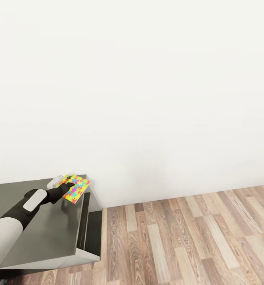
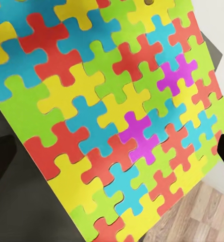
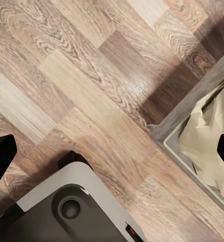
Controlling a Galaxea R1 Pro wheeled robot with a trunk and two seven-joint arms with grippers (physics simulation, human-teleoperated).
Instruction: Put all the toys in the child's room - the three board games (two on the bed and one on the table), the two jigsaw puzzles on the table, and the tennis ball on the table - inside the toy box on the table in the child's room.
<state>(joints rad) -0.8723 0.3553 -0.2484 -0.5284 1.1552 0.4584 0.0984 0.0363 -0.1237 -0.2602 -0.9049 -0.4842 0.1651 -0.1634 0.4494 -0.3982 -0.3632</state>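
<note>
Our left gripper (image 1: pixel 67 186) is open over the jigsaw puzzle (image 1: pixel 75 187) on the dark surface (image 1: pixel 48 229) (right gripper's state unclear).

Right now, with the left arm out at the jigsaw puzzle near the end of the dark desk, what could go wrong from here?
1. The jigsaw puzzle lies at the desk's far corner by the wall, near the edge; a nudge from the left gripper might push it off onto the wood floor.
2. It is a thin flat board, so the fingers may slide over it instead of gripping.
3. The left wrist view is so close that the grip is hard to judge.
</note>
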